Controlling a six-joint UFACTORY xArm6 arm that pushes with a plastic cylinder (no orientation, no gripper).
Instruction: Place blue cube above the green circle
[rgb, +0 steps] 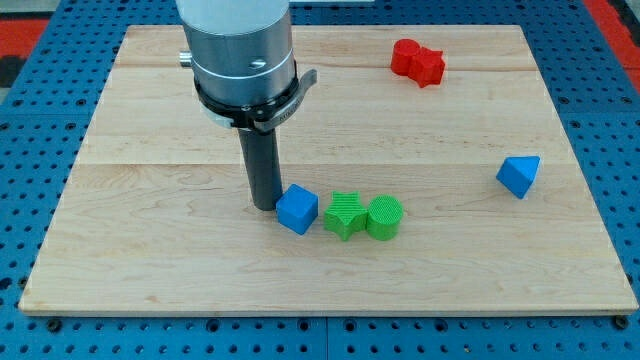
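The blue cube (297, 209) lies on the wooden board (150, 250) a little below its middle. My tip (265, 205) stands right at the cube's left side, touching or nearly touching it. The green circle, a short green cylinder (385, 217), lies to the right of the cube, with a green star-shaped block (345, 215) between them. The cube, star and cylinder form a row, close together.
A red block of irregular shape (417, 62) lies near the board's top right. A blue triangular block (519, 175) lies near the right edge. The arm's grey body (243, 55) hangs over the upper left of the board. A blue pegboard (40, 120) surrounds the board.
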